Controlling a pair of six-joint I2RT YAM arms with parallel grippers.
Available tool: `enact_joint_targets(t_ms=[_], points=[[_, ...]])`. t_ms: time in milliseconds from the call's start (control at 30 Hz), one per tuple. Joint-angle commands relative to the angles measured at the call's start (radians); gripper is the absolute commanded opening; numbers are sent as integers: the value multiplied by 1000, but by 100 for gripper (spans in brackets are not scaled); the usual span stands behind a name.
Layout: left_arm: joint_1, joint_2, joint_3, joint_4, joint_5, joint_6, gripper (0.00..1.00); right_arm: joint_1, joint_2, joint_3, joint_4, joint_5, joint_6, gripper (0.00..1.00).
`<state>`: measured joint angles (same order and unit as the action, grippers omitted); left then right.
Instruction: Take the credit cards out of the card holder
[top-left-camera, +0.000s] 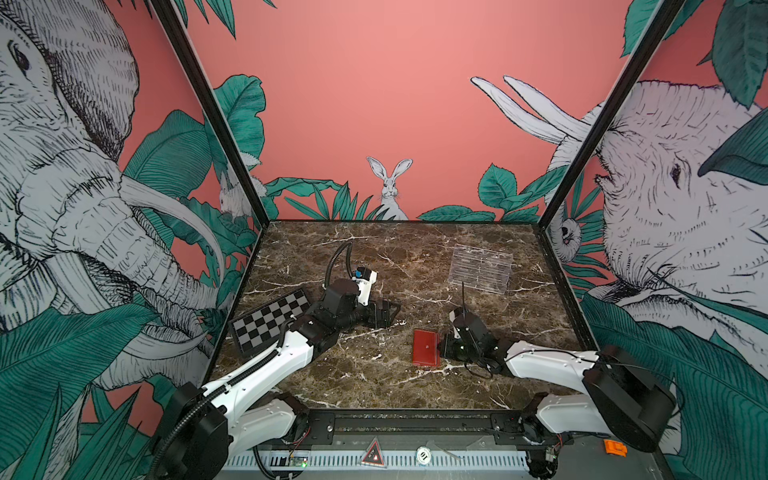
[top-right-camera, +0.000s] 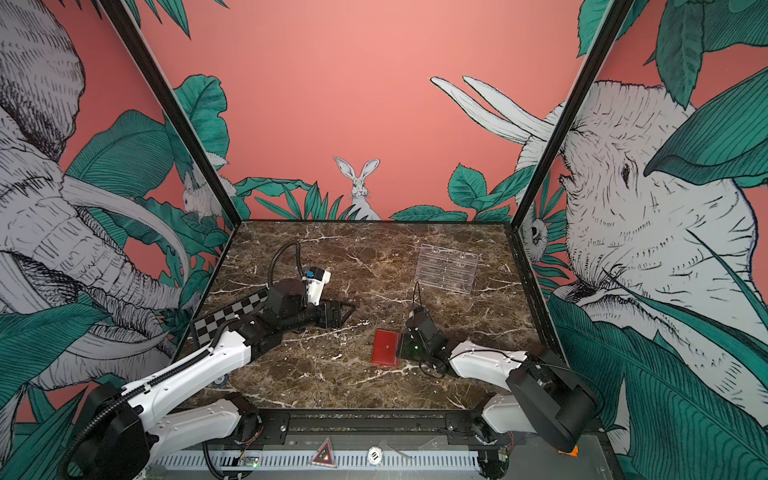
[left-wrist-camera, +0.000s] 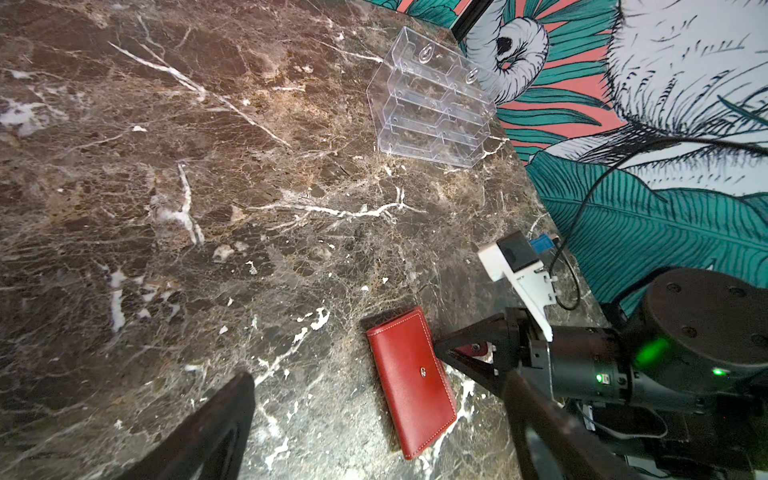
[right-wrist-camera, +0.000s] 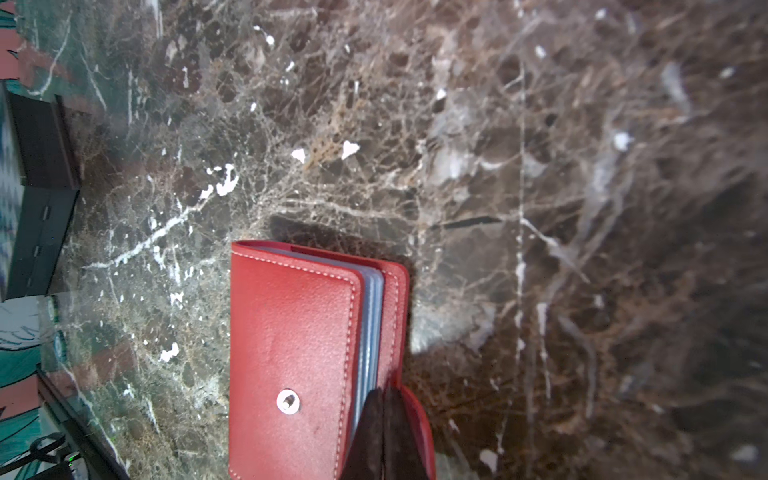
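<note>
Jungle-print walls (top-left-camera: 395, 104) are seen around a brown marble table (top-left-camera: 374, 257). A chequered board (top-left-camera: 270, 320) is laid to the left of the left gripper (top-left-camera: 386, 314), whose jaws are spread wide and empty. A clear tiered stand (top-left-camera: 480, 270) is set well beyond the jaws of the right gripper (top-left-camera: 442, 348). The red card holder (top-left-camera: 426, 347) is laid flat and folded directly in front of the right jaws, near the left ones. Its snap tab (right-wrist-camera: 419, 415) is pinched by the fully closed right jaws. Pale sleeve edges (right-wrist-camera: 370, 316) are shown between the covers; the credit cards cannot be made out.
</note>
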<state>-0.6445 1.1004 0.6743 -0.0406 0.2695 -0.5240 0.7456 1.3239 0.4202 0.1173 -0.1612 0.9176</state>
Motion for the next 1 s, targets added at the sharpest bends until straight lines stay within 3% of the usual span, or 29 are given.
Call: enact_joint_targets(t_ms=[0, 233, 967], points=[[-1, -12, -8, 36, 8, -21, 94, -4, 9, -6, 43, -20, 10, 5], [0, 8, -24, 47, 10, -27, 94, -3, 25, 4, 53, -49, -2, 8], [-1, 59, -45, 84, 30, -34, 92, 4, 26, 72, 82, -158, -42, 32]])
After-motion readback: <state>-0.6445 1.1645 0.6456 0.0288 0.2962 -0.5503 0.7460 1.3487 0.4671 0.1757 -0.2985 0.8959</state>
